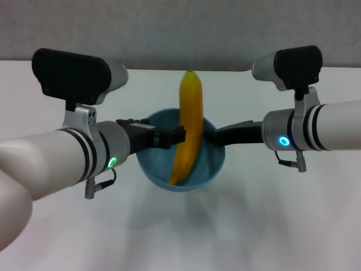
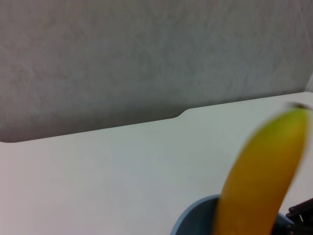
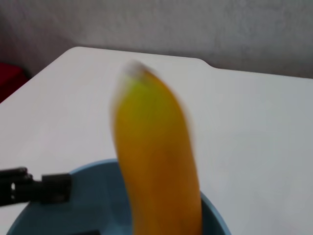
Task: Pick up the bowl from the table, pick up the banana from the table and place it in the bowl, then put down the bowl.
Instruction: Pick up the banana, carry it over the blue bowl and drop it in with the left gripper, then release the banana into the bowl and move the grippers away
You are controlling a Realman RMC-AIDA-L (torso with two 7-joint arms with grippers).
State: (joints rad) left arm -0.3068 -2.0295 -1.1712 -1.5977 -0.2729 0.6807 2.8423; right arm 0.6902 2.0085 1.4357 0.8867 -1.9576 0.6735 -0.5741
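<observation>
The light-blue bowl (image 1: 210, 165) hangs above the white table (image 1: 271, 226), its shadow lying below it. My right gripper (image 1: 216, 135) is at the bowl's right rim and is shut on it. The yellow-orange banana (image 1: 189, 127) stands steeply in the bowl, lower end on the bottom, upper end leaning over the far rim. It looks blurred in the left wrist view (image 2: 261, 181) and the right wrist view (image 3: 156, 171). My left gripper (image 1: 172, 137) reaches over the bowl's left rim, open, just beside the banana. From the right wrist, its fingers (image 3: 49, 187) stand apart from the banana.
The table's far edge has a shallow notch (image 2: 182, 114) and meets a grey wall (image 2: 146, 54). Bare white tabletop lies under and in front of the bowl. A red object (image 3: 9, 78) sits beyond the table's corner.
</observation>
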